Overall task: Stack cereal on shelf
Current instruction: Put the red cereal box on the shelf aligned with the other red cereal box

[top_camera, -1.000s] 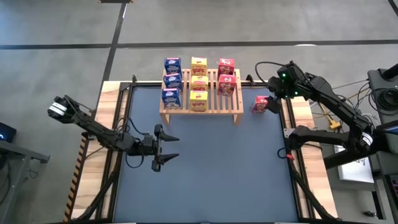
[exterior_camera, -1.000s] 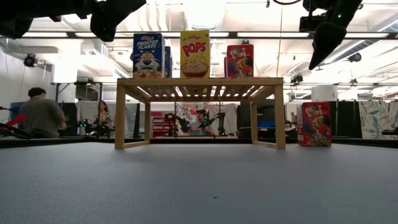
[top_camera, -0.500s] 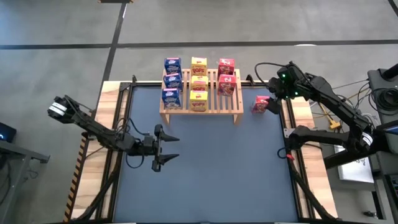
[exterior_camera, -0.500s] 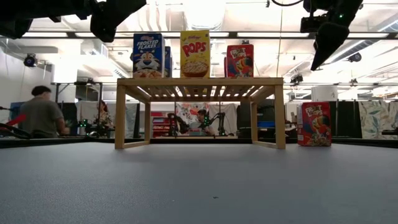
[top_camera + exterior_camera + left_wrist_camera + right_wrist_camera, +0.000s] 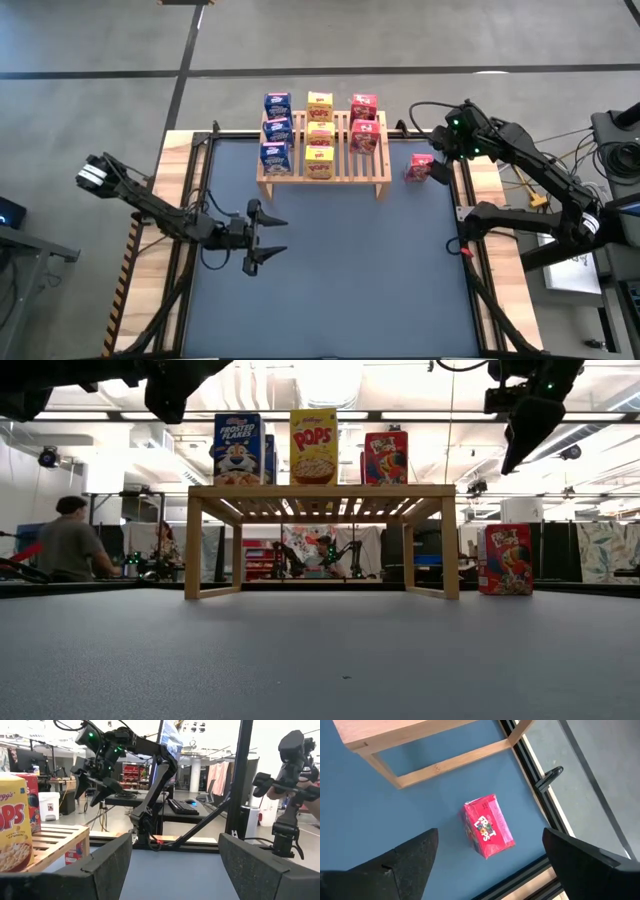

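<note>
Right gripper (image 5: pixel 487 857) fingers spread wide, holding nothing, hovering over the last red box (image 5: pixel 488 826), which stands on the mat beside the shelf (image 5: pixel 322 165). Box and arm haven't shifted in the past second. 8 boxes sit on the shelf; looks set for the final pick. Left gripper (image 5: pixel 268 236) parked open mid-table.

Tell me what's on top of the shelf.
Eight cereal boxes stand on the shelf: three blue, three yellow, two red. In the low view the front boxes hide those behind.
</note>
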Motion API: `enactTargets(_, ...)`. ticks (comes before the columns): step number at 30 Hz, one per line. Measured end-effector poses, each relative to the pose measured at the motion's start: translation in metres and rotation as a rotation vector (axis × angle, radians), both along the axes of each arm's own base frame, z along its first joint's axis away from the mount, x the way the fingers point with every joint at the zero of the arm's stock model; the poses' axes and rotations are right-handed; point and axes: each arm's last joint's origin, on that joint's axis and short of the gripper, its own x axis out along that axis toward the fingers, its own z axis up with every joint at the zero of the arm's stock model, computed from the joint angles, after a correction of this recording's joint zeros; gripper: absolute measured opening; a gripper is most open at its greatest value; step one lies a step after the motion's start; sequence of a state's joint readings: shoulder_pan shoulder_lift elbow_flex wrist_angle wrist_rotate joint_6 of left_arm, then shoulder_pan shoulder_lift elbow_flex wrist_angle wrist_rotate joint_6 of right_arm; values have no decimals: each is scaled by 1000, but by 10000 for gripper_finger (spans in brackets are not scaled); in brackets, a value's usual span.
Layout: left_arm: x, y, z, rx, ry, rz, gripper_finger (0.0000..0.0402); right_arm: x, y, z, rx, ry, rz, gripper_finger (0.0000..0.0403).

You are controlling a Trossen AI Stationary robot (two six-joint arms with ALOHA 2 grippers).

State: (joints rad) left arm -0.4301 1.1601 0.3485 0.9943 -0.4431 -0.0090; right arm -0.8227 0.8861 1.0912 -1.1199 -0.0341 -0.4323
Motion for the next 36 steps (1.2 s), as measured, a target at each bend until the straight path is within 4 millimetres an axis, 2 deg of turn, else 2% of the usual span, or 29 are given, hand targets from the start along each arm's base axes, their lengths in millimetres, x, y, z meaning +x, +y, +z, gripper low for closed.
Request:
enactTargets(9, 0, -1, -2, 7, 15, -12, 281, 6, -7, -11, 64, 96, 51, 354)
enactTargets(22, 0, -1, -3, 11, 25, -14, 281, 32, -39, -45, 96, 333, 181, 351)
enactTargets(29, 0, -1, -4, 16, 30, -16, 281, 43, -57, -54, 34, 320, 224, 341)
enactTargets(36, 0, -1, -4, 19, 35, -17, 281, 36, -72, -65, 116, 262, 192, 342)
